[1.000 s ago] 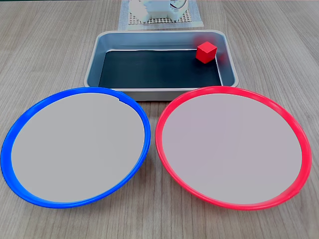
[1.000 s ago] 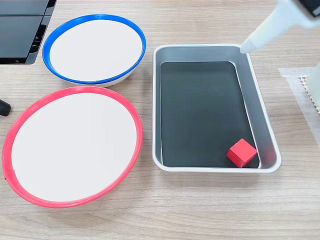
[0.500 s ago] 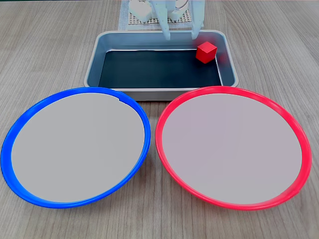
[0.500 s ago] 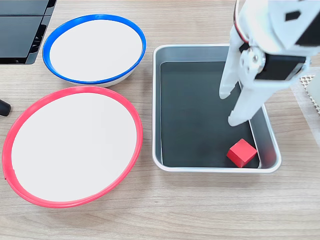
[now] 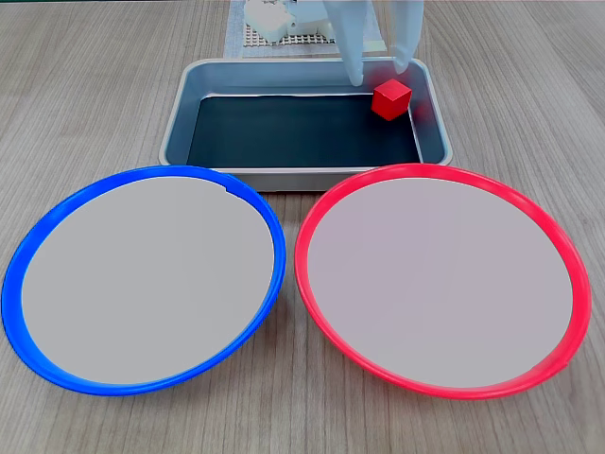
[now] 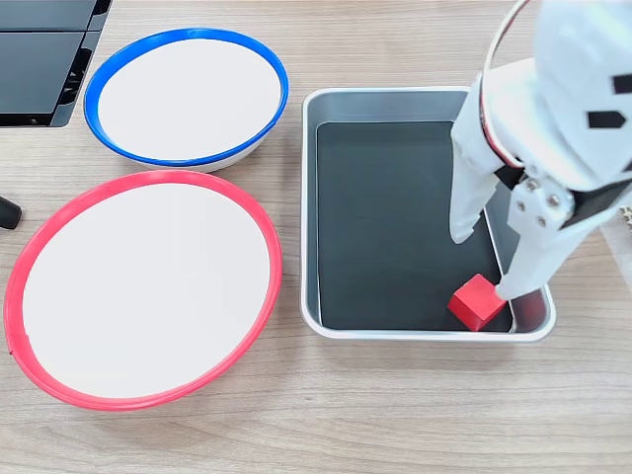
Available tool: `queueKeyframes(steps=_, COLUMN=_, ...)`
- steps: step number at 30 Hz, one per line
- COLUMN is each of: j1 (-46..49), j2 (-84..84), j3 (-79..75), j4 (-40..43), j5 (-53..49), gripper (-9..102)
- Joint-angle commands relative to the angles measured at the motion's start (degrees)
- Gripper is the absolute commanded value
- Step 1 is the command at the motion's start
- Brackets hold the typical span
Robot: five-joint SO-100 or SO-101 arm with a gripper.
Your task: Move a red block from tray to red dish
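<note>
I have the gripper (image 6: 485,265) partly open over the tray (image 6: 309,207), one fingertip (image 6: 506,290) just beside the block (image 6: 478,301) in its corner, which looks light, rigid and smooth, so I'd pinch two opposite flat faces squarely.

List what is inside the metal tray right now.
The tray holds one red block in a corner of its black floor. The open tool reaches down over it, one finger beside the block. The arm covers part of the floor and one wall.
</note>
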Motion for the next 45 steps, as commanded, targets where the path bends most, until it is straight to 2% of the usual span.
queueKeyframes(steps=1, j1=-1.0, j2=-0.6, j3=-0.3, j4=-3.0, j5=-0.7, gripper=19)
queueKeyframes(steps=5, j1=-0.5, j2=-2.0, j3=1.8, j4=-6.5, j5=-2.7, gripper=18)
queueKeyframes(steps=13, j1=-0.4, j2=-3.7, j3=4.1, j4=-8.3, j5=-4.8, gripper=18)
queueKeyframes(steps=20, j1=-1.1, j2=-3.5, j3=-1.2, j4=1.8, j5=-3.3, gripper=17)
queueKeyframes(steps=24, j1=-1.1, j2=-3.6, j3=-2.6, j4=3.4, j5=-3.2, gripper=17)
queueKeyframes(steps=36, j1=-2.4, j2=-4.0, j3=-1.3, j4=-0.1, j5=-4.7, gripper=18)
queueKeyframes(steps=45, j1=-2.5, j2=-6.0, j3=2.4, j4=-7.9, j5=-6.2, gripper=19)
